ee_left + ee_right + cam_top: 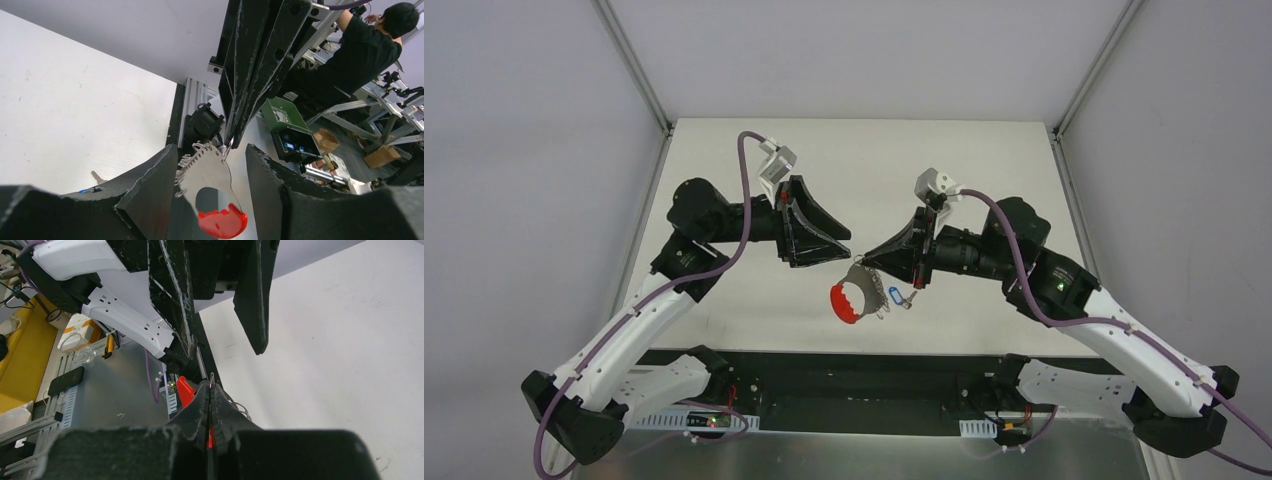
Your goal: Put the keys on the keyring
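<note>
My right gripper [864, 262] is shut on a thin wire ring of the keyring and holds it up. From that ring hang a silver toothed plate [870, 286] and the red curved strip [845, 304]. In the left wrist view the plate [210, 170] and red strip [222, 223] hang between my left gripper's [210, 150] open fingers, apart from both. In the top view the left gripper [839, 248] is open just left of the right fingertips. The blue tag [894, 296] and its dark key [910, 298] lie on the table right of the keyring. The key also shows in the left wrist view [97, 176]. The right wrist view shows shut fingertips [211, 390] with the red strip [186, 390] behind them.
The black rail [844, 360] along the table's near edge lies just below the keyring. Grey walls and metal posts [639, 70] bound the white table [984, 160]. A person [365, 55] and a green box [282, 117] are beyond the table in the left wrist view.
</note>
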Robot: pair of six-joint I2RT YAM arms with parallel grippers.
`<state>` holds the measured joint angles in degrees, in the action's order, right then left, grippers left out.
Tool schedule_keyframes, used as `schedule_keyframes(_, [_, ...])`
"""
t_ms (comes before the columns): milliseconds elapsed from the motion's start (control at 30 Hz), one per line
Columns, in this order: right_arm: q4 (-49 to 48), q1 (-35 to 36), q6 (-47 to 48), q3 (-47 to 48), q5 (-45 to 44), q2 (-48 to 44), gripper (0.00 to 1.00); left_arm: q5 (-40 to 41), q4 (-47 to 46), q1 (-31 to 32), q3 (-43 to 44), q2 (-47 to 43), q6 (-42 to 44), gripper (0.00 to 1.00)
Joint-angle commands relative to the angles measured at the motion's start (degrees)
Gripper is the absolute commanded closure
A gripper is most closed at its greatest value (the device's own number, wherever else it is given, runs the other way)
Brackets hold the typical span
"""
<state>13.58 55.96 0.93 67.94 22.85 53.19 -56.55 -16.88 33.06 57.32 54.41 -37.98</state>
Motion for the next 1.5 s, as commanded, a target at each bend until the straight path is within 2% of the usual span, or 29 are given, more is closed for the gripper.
schedule_keyframes(0, [-7.0, -0.1, 1.2, 3.7, 0.8, 0.2, 1.0, -2.1, -5.8, 0.8, 0.1, 0.1, -1.6, 0.49])
schedule_keyframes(500, [-9.8, -0.1, 1.5, 5.2, 0.2, 2.1, 1.0, -3.8, -9.8, 1.4, -0.6, 0.7, -3.3, 0.7])
schedule_keyframes(800, [-10.2, -0.1, 1.5, 5.3, -0.2, 2.1, 1.0, -5.1, -11.3, 1.6, -0.9, 0.9, -4.1, 1.0])
schedule_keyframes(1033, [-9.3, -0.1, 1.6, 5.1, -0.4, 1.9, 1.0, -5.4, -12.9, 1.7, -1.3, 0.2, -3.8, 1.0])
schedule_keyframes(1367, [-3.7, -0.1, 0.9, 4.9, -1.1, 0.9, 1.0, -3.7, -10.4, 1.7, -0.3, 1.5, -2.7, 1.0])
schedule_keyframes(1467, [-2.3, -0.1, 0.8, 5.0, -0.8, 0.3, 0.92, -3.0, -9.1, 1.7, 0.1, 2.0, -2.3, 1.0])
